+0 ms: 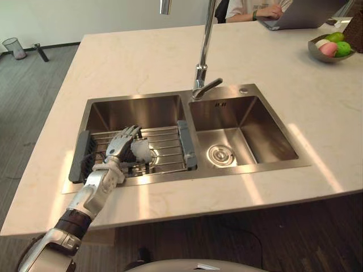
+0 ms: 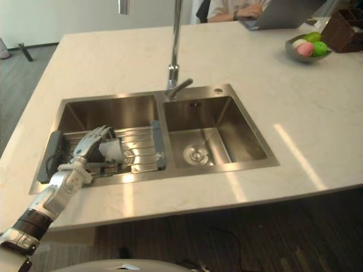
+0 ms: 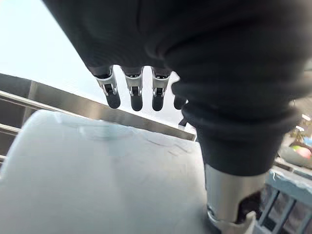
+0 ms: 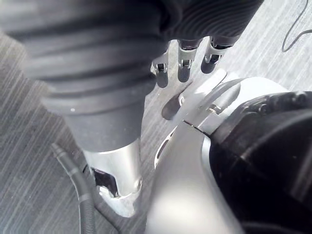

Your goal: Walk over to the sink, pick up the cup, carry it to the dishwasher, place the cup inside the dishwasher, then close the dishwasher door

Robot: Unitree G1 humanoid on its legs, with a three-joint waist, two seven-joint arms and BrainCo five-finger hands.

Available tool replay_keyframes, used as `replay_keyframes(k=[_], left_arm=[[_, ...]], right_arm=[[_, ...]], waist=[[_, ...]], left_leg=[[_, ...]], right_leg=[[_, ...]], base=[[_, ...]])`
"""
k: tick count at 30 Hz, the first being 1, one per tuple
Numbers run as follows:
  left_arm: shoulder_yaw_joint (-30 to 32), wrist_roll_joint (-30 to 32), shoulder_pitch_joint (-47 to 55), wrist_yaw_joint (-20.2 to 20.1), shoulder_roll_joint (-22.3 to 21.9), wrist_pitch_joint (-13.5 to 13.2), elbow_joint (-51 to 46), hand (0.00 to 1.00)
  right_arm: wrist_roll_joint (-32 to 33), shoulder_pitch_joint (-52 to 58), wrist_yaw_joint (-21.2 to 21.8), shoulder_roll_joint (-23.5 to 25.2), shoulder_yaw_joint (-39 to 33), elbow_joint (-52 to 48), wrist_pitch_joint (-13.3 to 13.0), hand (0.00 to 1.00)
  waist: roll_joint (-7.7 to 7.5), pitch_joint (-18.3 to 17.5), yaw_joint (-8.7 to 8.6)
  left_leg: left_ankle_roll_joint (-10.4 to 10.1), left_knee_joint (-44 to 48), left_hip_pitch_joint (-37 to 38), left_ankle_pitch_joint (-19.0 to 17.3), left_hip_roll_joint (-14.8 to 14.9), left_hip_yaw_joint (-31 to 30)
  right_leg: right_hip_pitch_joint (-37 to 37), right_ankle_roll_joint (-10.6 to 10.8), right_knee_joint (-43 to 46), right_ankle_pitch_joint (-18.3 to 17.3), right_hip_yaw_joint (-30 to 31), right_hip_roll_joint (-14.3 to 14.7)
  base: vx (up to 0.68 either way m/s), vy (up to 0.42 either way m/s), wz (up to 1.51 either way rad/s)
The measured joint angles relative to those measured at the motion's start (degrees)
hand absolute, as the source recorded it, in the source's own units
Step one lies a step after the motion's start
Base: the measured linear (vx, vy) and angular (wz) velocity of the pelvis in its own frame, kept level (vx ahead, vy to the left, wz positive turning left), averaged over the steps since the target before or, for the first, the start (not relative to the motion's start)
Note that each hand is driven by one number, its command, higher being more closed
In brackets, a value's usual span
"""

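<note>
The cup (image 1: 142, 151) is pale and milky white with a smooth rounded wall, bluish and slightly frosted in the left wrist view. It sits on the wire rack (image 1: 168, 148) in the left basin of the steel double sink (image 1: 249, 164); upright or tipped, I cannot tell. The left hand (image 1: 120, 144) is beside it, at its left, fingers nearly straight and reaching past its far side, thumb apart and not closed round it. The right hand (image 4: 183, 62) hangs with loose, uncurled fingers, holding nothing.

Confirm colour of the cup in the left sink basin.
Plain white cup, right by the left robot hand; clearest in the left eye view.
</note>
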Motion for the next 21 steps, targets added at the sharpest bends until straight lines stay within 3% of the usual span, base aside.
replay_keyframes(k=[5,7,13,18,19,21], left_arm=[[-1.5,1.3,-2.1,-7.3,0.7,2.4,2.3,0.00],[-2.1,1.2,-3.2,-13.1,0.7,5.0,3.2,0.00],[-2.2,2.2,-4.5,-20.6,0.8,8.7,3.3,0.00],[-2.2,2.2,-5.6,-23.4,0.8,10.9,3.5,0.00],[-2.2,2.3,-5.9,-23.8,0.8,11.6,3.5,1.00],[-2.3,2.3,-6.1,-24.8,0.8,11.8,3.9,1.00]], right_arm=[[0.1,-0.1,-1.2,-0.2,1.7,0.0,0.0,0.00],[0.1,-0.1,-1.3,-0.3,2.2,0.0,0.1,0.00],[0.1,-0.5,-1.3,-0.4,2.3,0.0,0.1,0.00],[1.1,-0.5,-1.4,-0.6,3.5,0.0,0.0,0.00],[1.2,-0.5,-1.6,-0.9,4.0,0.0,0.0,0.00],[1.2,-0.5,-1.9,-0.9,3.9,0.0,0.0,0.00]], waist=[[0.04,0.0,-1.15],[0.04,0.0,-1.51],[0.16,-0.1,-2.07],[0.21,-0.1,-2.28],[0.20,-0.1,-2.39],[0.19,-0.1,-2.48]], left_leg=[[0.0,0.0,0.2,0.0,0.0,0.1],[0.0,0.0,0.2,-0.1,0.0,0.1],[-0.1,0.0,0.5,-0.4,0.0,0.3],[-0.1,0.0,0.6,-0.4,0.0,0.3],[-0.1,0.0,0.6,-0.4,0.0,0.3],[-0.1,0.0,0.7,-0.4,0.0,0.3]], right_leg=[[0.0,0.0,0.0,0.1,0.1,0.0],[0.0,0.0,0.0,0.1,0.1,0.0],[0.2,0.1,-0.2,0.1,-0.1,-0.1],[0.3,0.1,-0.1,0.1,-0.1,-0.1],[0.3,0.1,-0.1,0.1,-0.1,-0.1],[0.3,0.1,0.0,0.1,-0.1,-0.1]], base=[[-0.03,-0.003,-0.03],[0.00,0.000,0.00],[0.00,0.000,0.00],[0.00,0.000,0.00],[0.00,0.000,0.00],[0.00,0.000,0.00]])
